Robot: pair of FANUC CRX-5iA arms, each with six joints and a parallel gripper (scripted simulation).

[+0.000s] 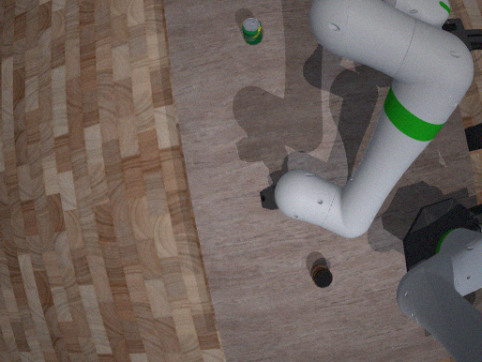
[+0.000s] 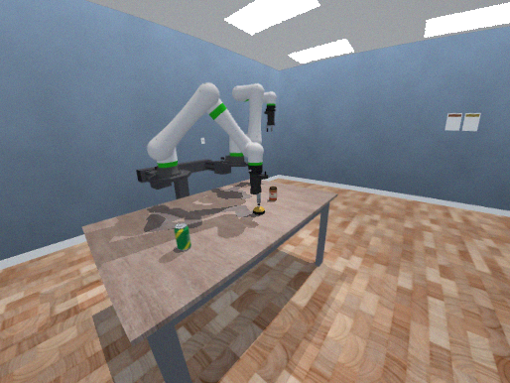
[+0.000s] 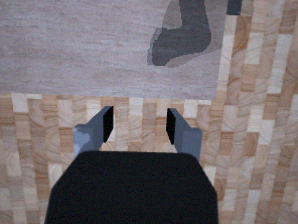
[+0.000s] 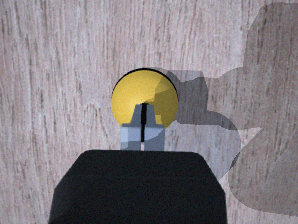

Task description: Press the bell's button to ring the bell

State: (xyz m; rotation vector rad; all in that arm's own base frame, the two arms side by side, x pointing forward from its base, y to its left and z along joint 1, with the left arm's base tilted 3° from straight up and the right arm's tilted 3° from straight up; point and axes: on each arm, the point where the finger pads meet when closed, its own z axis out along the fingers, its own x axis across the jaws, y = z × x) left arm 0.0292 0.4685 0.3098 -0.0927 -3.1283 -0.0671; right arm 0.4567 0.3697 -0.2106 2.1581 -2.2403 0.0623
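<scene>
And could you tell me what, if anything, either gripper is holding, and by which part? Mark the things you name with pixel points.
Nothing is held, neither by the left gripper [image 2: 269, 130] [image 3: 140, 125] nor the right [image 2: 258, 203] [image 4: 143, 105].

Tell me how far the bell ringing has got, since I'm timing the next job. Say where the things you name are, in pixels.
Done: the right gripper [image 2: 258, 203] [image 4: 144, 115] is shut, its fingertips over the middle of the yellow bell [image 2: 259, 210] [image 4: 131, 95], which sits upright on the table [image 2: 149, 288].
In hand: the press itself; the fingertips seem at the button, but they hide its depth.
Left: finish the press if needed, then lift so the button rises.
</scene>
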